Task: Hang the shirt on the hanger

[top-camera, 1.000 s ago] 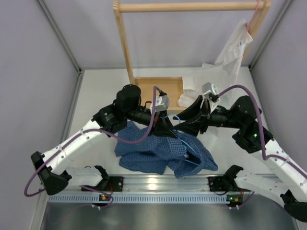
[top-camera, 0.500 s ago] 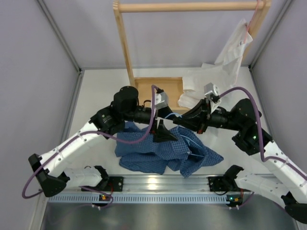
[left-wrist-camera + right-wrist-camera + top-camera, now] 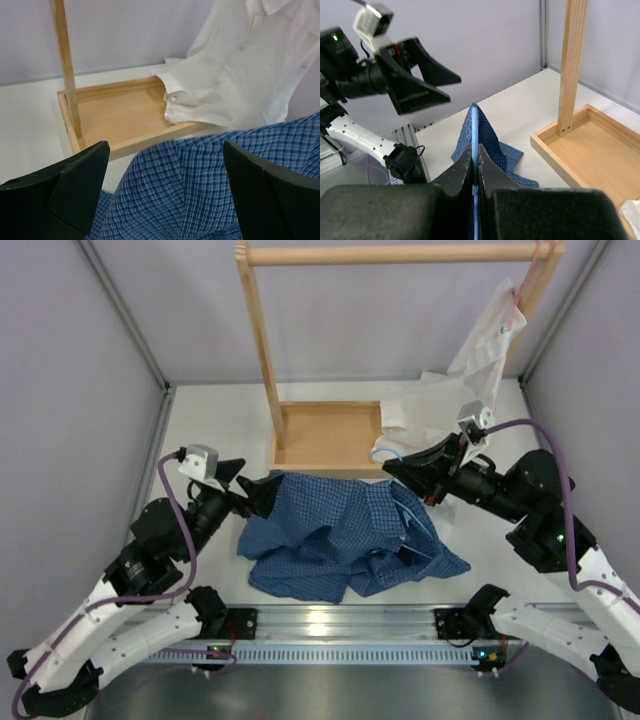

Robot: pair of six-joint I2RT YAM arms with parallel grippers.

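While pinching hanger [image 3: 474, 131], partly under shirt [image 3: 330, 530], tight in right gripper [image 3: 388, 466] and holding left gripper [image 3: 252, 483] spread wide at left: judging roughly midway, lacking seated shoulders.

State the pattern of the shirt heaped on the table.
The shirt is fine blue check, clearest in left wrist view.
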